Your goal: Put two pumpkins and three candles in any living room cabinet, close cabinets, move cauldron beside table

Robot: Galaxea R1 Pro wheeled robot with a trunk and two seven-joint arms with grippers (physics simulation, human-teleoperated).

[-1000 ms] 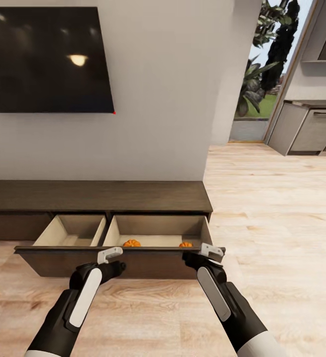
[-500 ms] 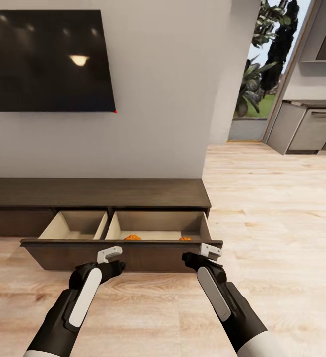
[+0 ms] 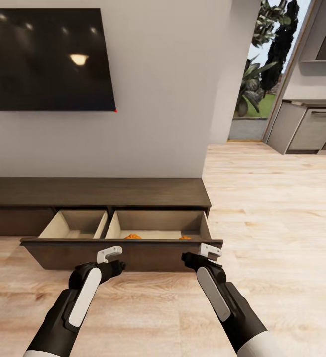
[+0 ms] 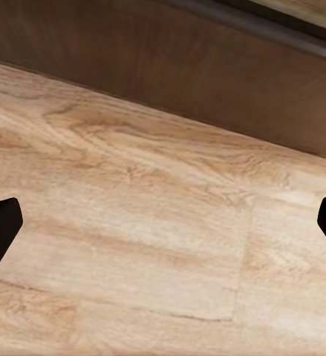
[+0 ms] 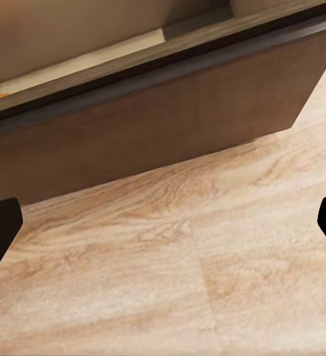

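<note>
Hovering spread and empty, the left hand (image 3: 114, 259) and right hand (image 3: 198, 255) are facing the cabinet (image 3: 133, 255) drawer's long front edge, pumpkins (image 3: 132, 237) lying just beyond.

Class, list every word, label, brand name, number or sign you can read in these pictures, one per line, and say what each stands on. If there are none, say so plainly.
None: no readable text shows in these pictures.
The wall screen is dark, with lamp reflections and no logo.
The cabinet and its pulled-out front are plain brown wood, unlabelled.
The left gripper and right gripper bear no markings.
</note>
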